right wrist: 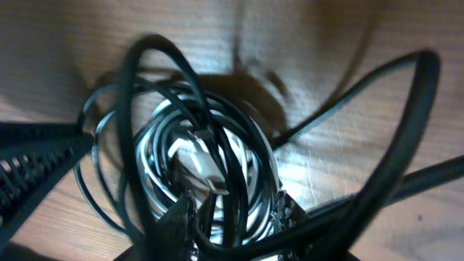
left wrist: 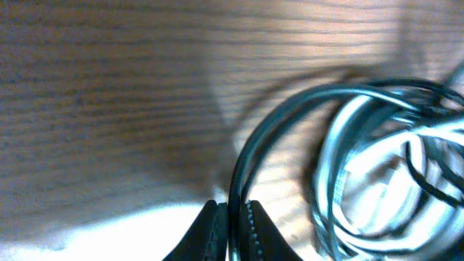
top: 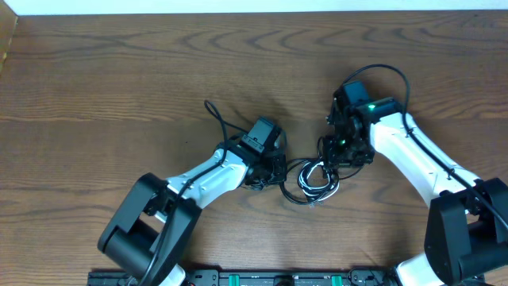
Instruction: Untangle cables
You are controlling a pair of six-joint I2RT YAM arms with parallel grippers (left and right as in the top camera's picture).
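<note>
The left gripper [left wrist: 230, 219] pinches one black loop tight. Just right of it, the cables [top: 316, 181] lie in a small tangled pile in the middle of the tabletop [top: 119, 87]: thin black loops and one white one. The right gripper [right wrist: 232, 210] has a finger on each side of a few strands at the pile's edge; I cannot tell if it squeezes. Wide wood lies around, and the edges are far off.

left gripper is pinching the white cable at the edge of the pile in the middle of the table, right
Not quite. The left gripper is shut on a black cable, not the white cable, which lies loose inside the pile. The left wrist view shows the dark strand running between its fingers. The rest holds.
</note>
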